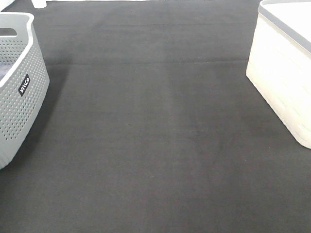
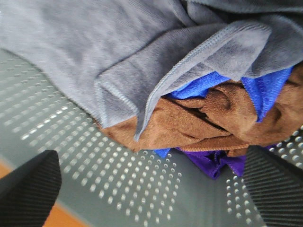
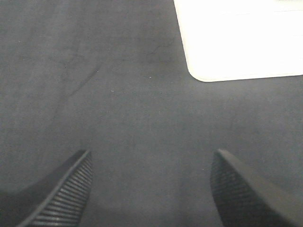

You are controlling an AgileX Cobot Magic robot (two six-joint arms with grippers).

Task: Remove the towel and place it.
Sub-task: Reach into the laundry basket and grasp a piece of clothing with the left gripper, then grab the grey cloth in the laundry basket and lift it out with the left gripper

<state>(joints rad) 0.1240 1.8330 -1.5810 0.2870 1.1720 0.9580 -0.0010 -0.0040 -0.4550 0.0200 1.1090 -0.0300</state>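
The grey-lavender towel [image 2: 118, 47] lies crumpled on top of a pile of cloths inside the grey perforated basket [image 2: 118, 189], its hemmed edge folded over. Under it lie a brown cloth [image 2: 189, 123], a blue cloth [image 2: 265, 90] and a purple cloth [image 2: 213, 163]. My left gripper [image 2: 151, 189] is open, its fingers spread wide just above the pile, holding nothing. My right gripper [image 3: 151, 189] is open and empty above the dark table cover. Neither gripper shows in the exterior high view; only a sliver of the towel [image 1: 4, 70] shows there inside the basket [image 1: 19, 97].
A white basket [image 1: 286, 73] stands at the right edge of the table; its corner shows in the right wrist view [image 3: 236, 38]. The dark cloth table cover [image 1: 155, 136] spans the space between the two baskets.
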